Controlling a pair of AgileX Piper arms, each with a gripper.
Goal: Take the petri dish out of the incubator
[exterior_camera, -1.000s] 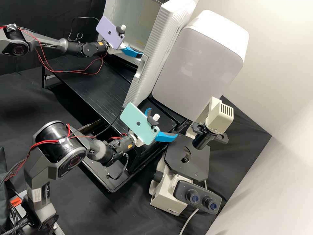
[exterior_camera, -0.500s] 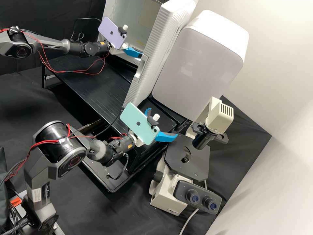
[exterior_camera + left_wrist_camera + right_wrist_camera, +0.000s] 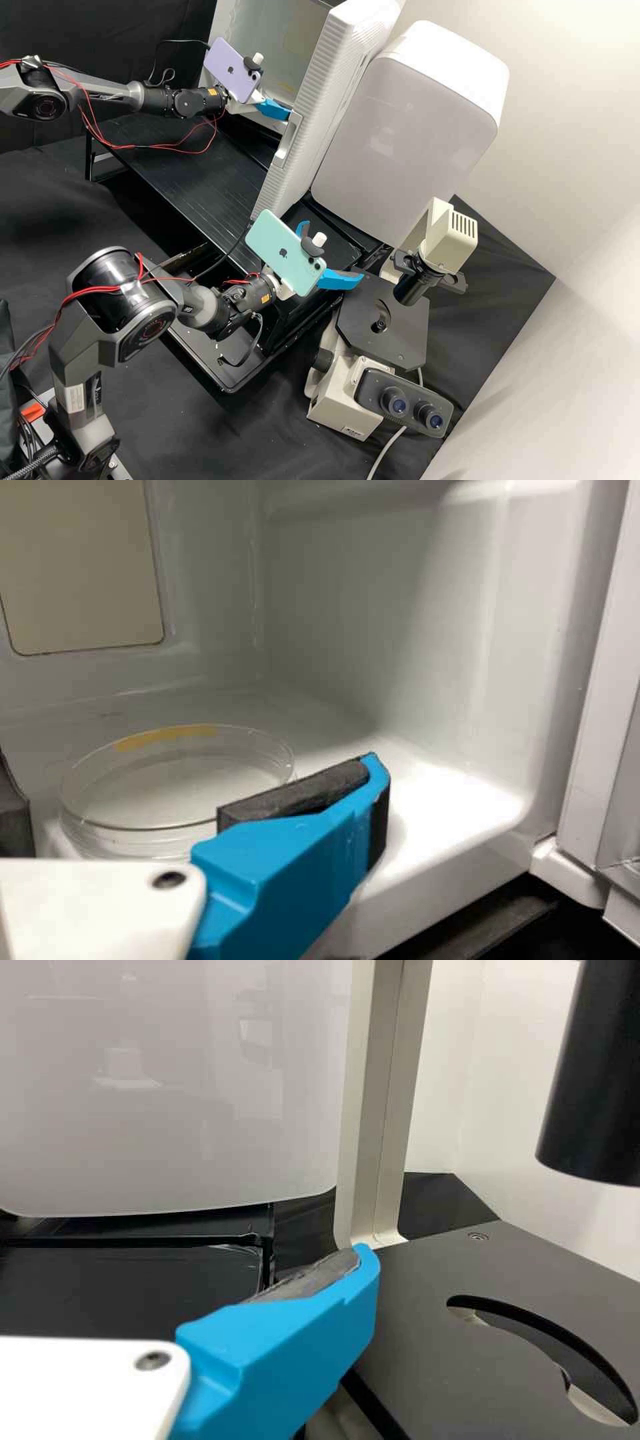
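- High view: the left gripper (image 3: 272, 109) sits at the mouth of the white incubator (image 3: 333, 87), far left, on a level, outstretched arm. The right gripper (image 3: 331, 250), fingers spread, hangs near, just left of the microscope (image 3: 380, 347).
- Left wrist view: the clear, round petri dish (image 3: 170, 780), with a yellowish streak at its far rim, lies on the chamber floor. The claw is spread, with one blue finger (image 3: 300, 850) at the dish's right edge; contact cannot be told.
- Right wrist view: the black stage (image 3: 480, 1300) lies beside the finger.

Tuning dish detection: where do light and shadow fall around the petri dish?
Left wrist view: the petri dish is softly lit, with a brighter patch on the incubator floor beside it; high view: its interior looks pale against the black bench.
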